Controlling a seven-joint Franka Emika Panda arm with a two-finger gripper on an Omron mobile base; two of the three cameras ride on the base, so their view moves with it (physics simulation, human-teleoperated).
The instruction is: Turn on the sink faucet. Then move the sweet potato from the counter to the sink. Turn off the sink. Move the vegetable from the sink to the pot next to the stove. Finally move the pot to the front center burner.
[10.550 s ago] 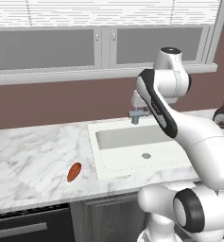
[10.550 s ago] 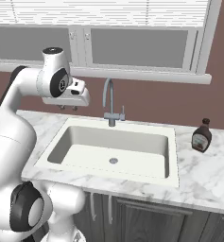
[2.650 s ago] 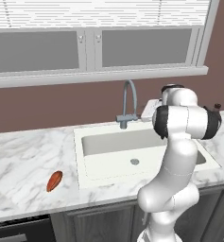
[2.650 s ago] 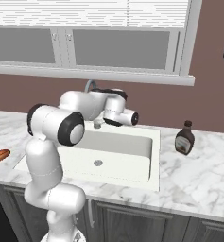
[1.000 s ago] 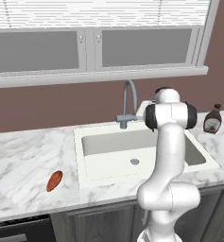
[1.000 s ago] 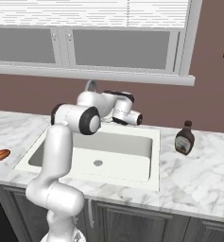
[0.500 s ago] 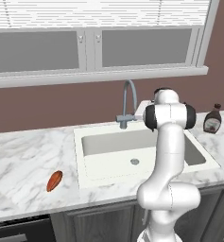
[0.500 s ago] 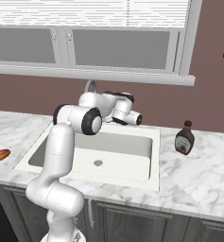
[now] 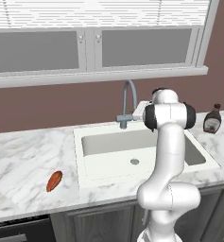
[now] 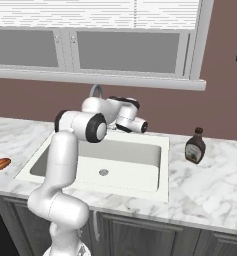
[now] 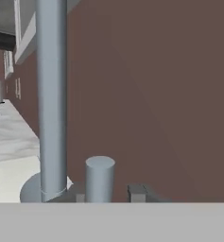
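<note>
A: Where we look along the hand, the light grey two-finger gripper (image 11: 108,193) sits at the tall grey metal gooseneck faucet (image 9: 127,103), fingers (image 11: 137,193) narrowly apart astride its short lever (image 11: 99,179).

B: We cannot tell if they clamp. The small orange-red sweet potato (image 9: 54,180) lies on the white marble counter (image 9: 23,160), left of the sink (image 9: 87,172).

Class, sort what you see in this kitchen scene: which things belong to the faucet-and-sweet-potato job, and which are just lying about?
Belongs to the job:
- sink faucet, with the tool at its lever
- sweet potato, on the counter left of the sink
- sink

Just lying about:
- brown bottle, on the counter right of the sink
</note>
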